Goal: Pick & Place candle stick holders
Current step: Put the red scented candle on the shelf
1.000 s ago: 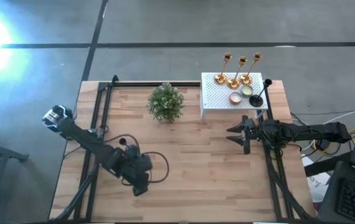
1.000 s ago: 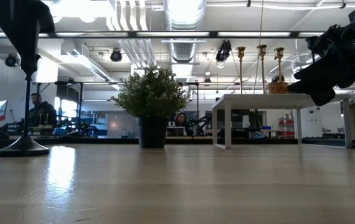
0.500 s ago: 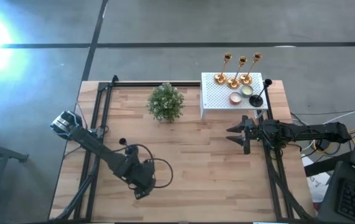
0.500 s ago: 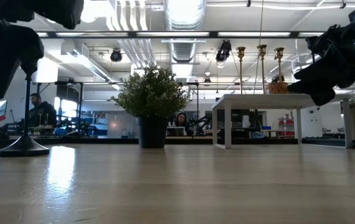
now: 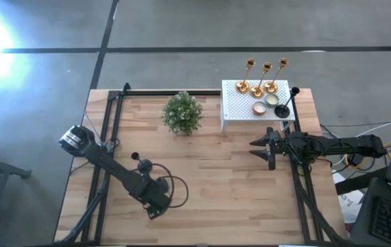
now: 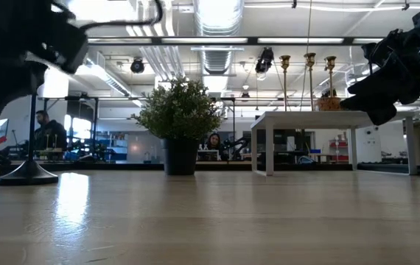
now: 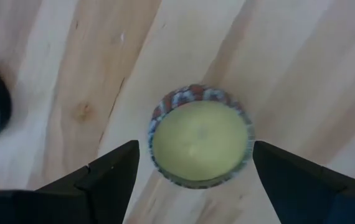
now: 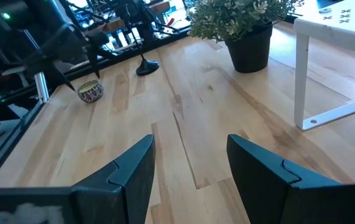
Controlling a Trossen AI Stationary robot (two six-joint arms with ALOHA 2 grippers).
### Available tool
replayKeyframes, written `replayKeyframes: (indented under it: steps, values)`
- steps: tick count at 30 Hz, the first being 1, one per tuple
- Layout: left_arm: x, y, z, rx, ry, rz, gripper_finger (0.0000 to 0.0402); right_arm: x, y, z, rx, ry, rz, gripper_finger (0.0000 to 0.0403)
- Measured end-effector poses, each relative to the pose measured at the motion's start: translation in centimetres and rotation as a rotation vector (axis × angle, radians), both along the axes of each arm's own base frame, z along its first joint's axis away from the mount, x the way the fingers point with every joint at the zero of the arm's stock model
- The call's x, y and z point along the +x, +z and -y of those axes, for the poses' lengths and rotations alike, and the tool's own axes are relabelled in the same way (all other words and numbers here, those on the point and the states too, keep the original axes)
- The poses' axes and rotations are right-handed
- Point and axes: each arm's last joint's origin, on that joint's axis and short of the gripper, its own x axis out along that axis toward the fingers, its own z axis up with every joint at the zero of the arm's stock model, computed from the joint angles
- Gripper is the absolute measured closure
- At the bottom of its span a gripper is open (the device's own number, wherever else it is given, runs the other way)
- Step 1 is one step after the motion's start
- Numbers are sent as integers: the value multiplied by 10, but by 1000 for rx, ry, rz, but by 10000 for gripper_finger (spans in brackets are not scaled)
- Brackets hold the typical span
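Note:
Three gold candle stick holders [image 5: 256, 89] stand on the white perforated box [image 5: 240, 110] at the far right, with a black holder [image 5: 282, 110] beside them. A second black holder [image 5: 136, 157] stands on its round base [image 6: 28, 174] on the table at the left. My left gripper [image 7: 196, 180] is open and points down over a small patterned candle jar [image 7: 200, 143], one finger on either side without touching it. My right gripper [image 5: 258, 147] is open and empty above the table, just in front of the box.
A bushy potted plant [image 5: 182, 113] stands at the far middle of the table. Two small candles [image 5: 258, 108] sit on the box next to the holders. Black frame rails [image 5: 110, 123] run along both sides of the table. Bare wood [image 5: 216, 185] lies between the arms.
My left arm has swung toward the table's near edge and gone down, so that its gripper now hangs lower over the candle jar.

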Motion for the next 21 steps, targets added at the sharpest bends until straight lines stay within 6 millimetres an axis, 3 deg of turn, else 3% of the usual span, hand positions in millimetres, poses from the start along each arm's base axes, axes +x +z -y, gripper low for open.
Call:
replayKeyframes:
  steps: [11, 21]
  values:
    - [-6, -29, -2, -86, 28, 5, 83, 0, 0, 0, 3, -1, 0, 211]
    - [-8, -29, -1, -145, 6, -25, 83, 0, 0, 0, 3, -1, 0, 211]
